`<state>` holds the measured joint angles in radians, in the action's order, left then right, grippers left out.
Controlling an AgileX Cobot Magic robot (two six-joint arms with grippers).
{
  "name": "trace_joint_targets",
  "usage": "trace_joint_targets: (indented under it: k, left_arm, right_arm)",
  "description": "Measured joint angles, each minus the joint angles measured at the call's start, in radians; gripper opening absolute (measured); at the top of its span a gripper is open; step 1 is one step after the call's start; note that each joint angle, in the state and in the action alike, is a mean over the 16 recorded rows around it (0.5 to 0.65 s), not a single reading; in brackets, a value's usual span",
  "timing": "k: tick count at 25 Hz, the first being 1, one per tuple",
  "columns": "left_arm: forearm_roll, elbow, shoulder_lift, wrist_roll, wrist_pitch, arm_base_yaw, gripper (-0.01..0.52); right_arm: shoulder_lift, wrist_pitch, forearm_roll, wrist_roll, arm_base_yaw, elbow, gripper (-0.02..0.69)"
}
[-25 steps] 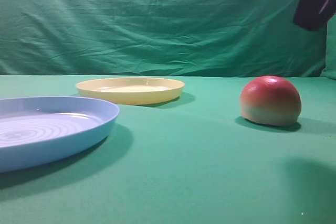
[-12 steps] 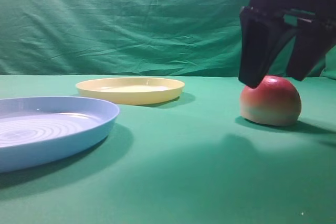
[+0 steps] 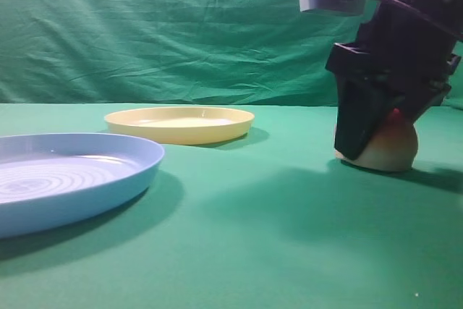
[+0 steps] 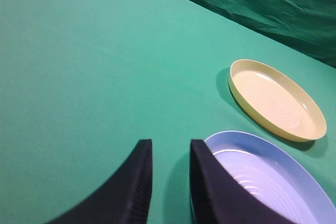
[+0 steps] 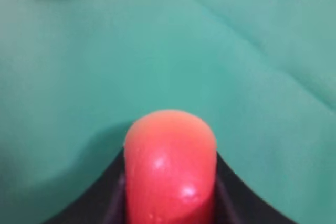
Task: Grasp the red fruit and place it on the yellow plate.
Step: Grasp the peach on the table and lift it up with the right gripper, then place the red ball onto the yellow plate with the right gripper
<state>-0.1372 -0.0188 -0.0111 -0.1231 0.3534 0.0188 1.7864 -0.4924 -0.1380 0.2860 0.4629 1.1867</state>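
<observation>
Right wrist view is showing your right gripper (image 5: 169, 203) straddling the glossy red dome-shaped fruit (image 5: 170, 169), its dark fingers (image 5: 105, 195) sitting on either side of it; whether they are already pressing on the skin or just flanking it, you cannot tell from here. In the exterior high view the same gripper (image 3: 372, 132) is covering most of the fruit (image 3: 394, 146), which is resting on the green cloth-covered tabletop (image 3: 253, 222) at the right. You are in the grasping step, I judge: next you need a firm close on the fruit, a lift, then a carry leftward to the shallow pale-yellow plastic plate (image 3: 179, 124), which is lying well apart from the fruit, further back. Steer clear of the light-blue ringed plate (image 3: 65, 179) in the left foreground. Your left gripper (image 4: 167, 182) is hanging idle near that blue plate, fingers narrowly parted and holding nothing. No brand, label or writing is showing anywhere.
</observation>
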Motion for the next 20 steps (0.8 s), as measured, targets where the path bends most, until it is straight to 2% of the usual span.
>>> trace_joint_targets:
  k: [7, 10, 13, 20]
  left_arm:
    - [0.000, 0.000, 0.000, 0.000, 0.000, 0.000, 0.157]
    - [0.000, 0.000, 0.000, 0.000, 0.000, 0.000, 0.157]
    - [0.000, 0.000, 0.000, 0.000, 0.000, 0.000, 0.157]
    - [-0.001, 0.000, 0.000, 0.000, 0.000, 0.000, 0.157]
  right_arm:
    - [0.136, -0.016, -0.029, 0.023, 0.048, 0.288, 0.198]
    - [0.221, -0.021, -0.038, 0.036, 0.075, 0.398, 0.216]
    - [0.306, -0.028, -0.041, 0.050, 0.099, 0.482, 0.267]
    - [0.421, -0.050, -0.041, 0.070, 0.128, 0.585, 0.462]
